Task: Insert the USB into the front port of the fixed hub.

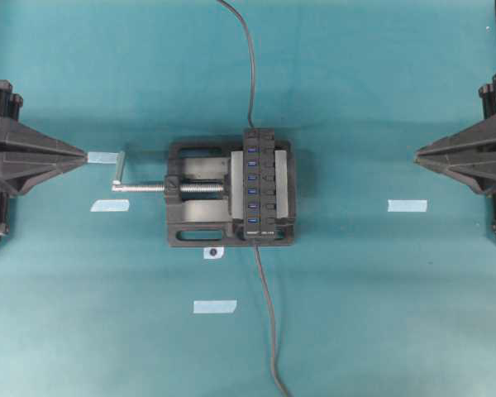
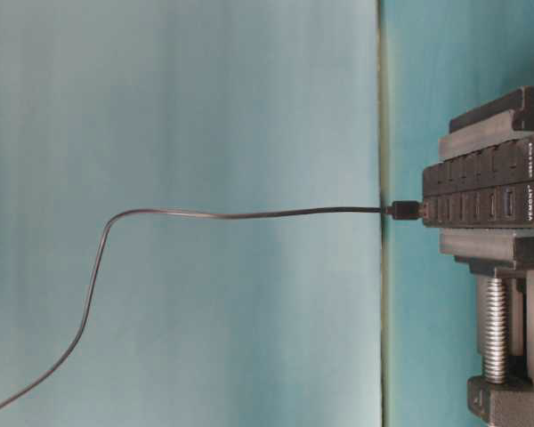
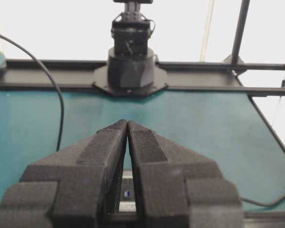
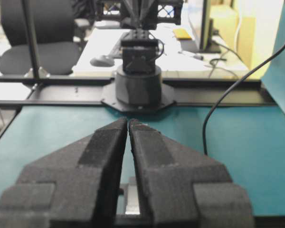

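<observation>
The fixed hub [image 1: 259, 184], a narrow black bar with a row of blue ports, is clamped upright in the vise; it also shows in the table-level view [image 2: 481, 191]. The USB [image 1: 257, 253] is plugged into the hub. Its grey cable [image 1: 269, 331] trails toward the front edge, and a stretch of that cable [image 3: 268, 203] shows in the left wrist view. My left gripper [image 1: 81, 156] [image 3: 127, 122] is drawn back at the far left, shut and empty. My right gripper [image 1: 420, 154] [image 4: 128, 121] is drawn back at the far right, also shut and empty.
A black vise [image 1: 198, 198] with a silver screw handle [image 1: 120, 169] pointing left holds the hub. The hub's own dark cable [image 1: 250, 74] leaves its back end and rises off the table. Pale tape strips [image 1: 215, 307] [image 1: 407, 205] [image 1: 109, 205] mark the mat.
</observation>
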You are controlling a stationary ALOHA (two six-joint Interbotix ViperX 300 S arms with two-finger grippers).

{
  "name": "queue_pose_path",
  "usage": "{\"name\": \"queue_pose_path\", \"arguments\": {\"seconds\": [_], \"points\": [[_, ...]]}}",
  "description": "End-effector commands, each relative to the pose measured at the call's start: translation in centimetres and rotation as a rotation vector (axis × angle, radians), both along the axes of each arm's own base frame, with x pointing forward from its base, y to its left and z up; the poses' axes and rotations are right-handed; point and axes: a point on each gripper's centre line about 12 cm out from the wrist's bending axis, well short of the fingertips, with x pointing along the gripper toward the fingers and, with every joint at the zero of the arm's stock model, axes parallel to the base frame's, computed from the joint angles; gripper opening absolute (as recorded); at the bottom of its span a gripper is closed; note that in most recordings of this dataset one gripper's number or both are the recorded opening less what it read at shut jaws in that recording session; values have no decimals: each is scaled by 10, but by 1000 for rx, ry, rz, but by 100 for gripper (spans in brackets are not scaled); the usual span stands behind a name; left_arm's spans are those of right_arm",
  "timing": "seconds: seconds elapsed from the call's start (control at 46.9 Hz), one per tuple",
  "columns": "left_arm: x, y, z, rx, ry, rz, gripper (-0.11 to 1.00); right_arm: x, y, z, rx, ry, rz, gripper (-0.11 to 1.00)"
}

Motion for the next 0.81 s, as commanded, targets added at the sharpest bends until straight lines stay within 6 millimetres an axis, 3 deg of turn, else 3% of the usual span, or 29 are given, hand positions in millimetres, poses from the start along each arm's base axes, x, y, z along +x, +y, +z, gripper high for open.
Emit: {"name": "queue_pose_path", "arguments": {"seconds": [0.0, 0.128, 0.213, 0.511, 0.788], "points": [[-1, -3, -12, -23, 25, -19, 13, 0, -2, 1, 15, -11, -8, 16], [-2, -4, -14, -49, 36, -24, 0, -3, -5, 6, 133, -33, -21, 3], [-2, -4, -16, -49, 42, -22, 0, -5, -6, 10, 171, -46, -23, -3], [0, -4, -15, -47, 74, -21, 0, -6, -11, 5, 179, -12, -52, -5], [1, -3, -13, -45, 120, -17, 0, 11, -17, -13, 201, 222, -86, -5]]}}
